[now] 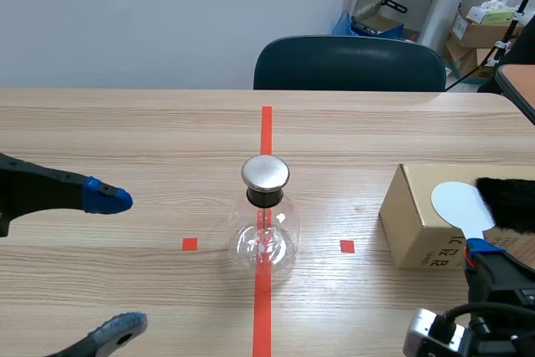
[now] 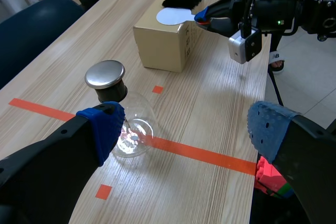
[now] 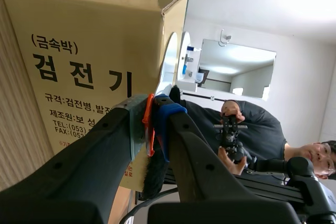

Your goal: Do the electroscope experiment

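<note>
Your right gripper [image 1: 478,250] pinches the white round paddle [image 1: 456,202] atop the brown cardboard box [image 1: 414,225], the metal-capped clear glass electroscope flask [image 1: 266,227] standing on the wooden bench [image 1: 125,140] to its left, nearer your spread left gripper [image 1: 117,263].

I'm watching across the table [image 1: 125,140] from its near edge; left wrist is sharing the flask [image 1: 265,227] and box [image 1: 418,219], right is hugging the box.
</note>
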Available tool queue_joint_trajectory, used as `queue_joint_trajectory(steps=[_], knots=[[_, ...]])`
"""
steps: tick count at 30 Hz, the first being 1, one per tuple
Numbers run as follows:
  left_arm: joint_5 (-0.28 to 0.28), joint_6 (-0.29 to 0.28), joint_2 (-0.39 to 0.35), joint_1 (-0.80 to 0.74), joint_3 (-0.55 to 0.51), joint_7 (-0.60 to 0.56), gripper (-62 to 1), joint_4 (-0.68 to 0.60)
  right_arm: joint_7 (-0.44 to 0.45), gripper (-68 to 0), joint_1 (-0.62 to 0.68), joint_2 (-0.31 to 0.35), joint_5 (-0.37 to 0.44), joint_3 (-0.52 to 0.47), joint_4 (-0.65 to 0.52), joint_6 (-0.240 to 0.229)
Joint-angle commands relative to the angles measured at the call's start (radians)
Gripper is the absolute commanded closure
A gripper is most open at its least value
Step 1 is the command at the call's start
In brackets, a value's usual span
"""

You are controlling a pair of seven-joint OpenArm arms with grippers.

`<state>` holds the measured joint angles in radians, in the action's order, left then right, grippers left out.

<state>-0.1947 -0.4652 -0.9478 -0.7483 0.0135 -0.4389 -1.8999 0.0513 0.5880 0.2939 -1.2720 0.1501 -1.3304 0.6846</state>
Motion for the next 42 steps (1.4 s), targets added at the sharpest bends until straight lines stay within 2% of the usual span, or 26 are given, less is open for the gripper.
queue_joint_trajectory(steps=[1,7,12,18,21,24,26,28,36,39,42], knots=[[-0.011,-0.002,0.003,0.000,0.000,-0.014,-50.7,-0.025,-0.007,-0.9,-0.009,0.011,0.000,-0.005,-0.020,0.006],[-0.018,-0.001,0.003,-0.003,0.000,0.033,-50.8,-0.025,-0.002,-1.1,-0.010,0.011,0.000,-0.005,-0.030,0.008],[-0.030,0.006,0.014,-0.005,0.000,0.103,-50.7,-0.025,0.015,-1.1,-0.010,0.011,0.000,-0.002,-0.109,0.003],[-0.030,0.018,0.051,-0.005,0.000,0.113,-50.1,-0.025,-0.038,-1.1,-0.062,0.011,-0.010,0.080,-0.193,0.003],[-0.031,0.037,0.077,-0.004,0.000,0.126,-43.2,-0.021,-0.104,-1.1,-0.109,0.012,-0.048,0.144,-0.194,0.003],[-0.030,0.038,0.107,-0.001,0.003,0.122,-31.3,0.005,-0.165,-1.1,-0.148,0.014,-0.081,0.200,-0.194,-0.003],[-0.030,0.053,0.125,0.005,0.016,0.114,-20.9,0.027,-0.203,-1.1,-0.169,0.014,-0.101,0.233,-0.194,-0.009],[-0.029,0.069,0.142,0.026,0.041,0.106,-13.9,0.057,-0.243,-1.1,-0.188,0.014,-0.121,0.266,-0.194,-0.033],[-0.003,0.108,0.208,0.167,0.171,0.107,-12.4,0.222,-0.385,-1.1,-0.206,0.013,-0.189,0.379,-0.193,-0.042],[-0.003,0.120,0.234,0.220,0.213,0.106,-8.7,0.285,-0.419,-1.1,-0.206,0.013,-0.189,0.399,-0.190,-0.041],[-0.002,0.128,0.262,0.274,0.250,0.106,-8.5,0.344,-0.449,-1.1,-0.206,0.013,-0.189,0.417,-0.172,-0.041]])
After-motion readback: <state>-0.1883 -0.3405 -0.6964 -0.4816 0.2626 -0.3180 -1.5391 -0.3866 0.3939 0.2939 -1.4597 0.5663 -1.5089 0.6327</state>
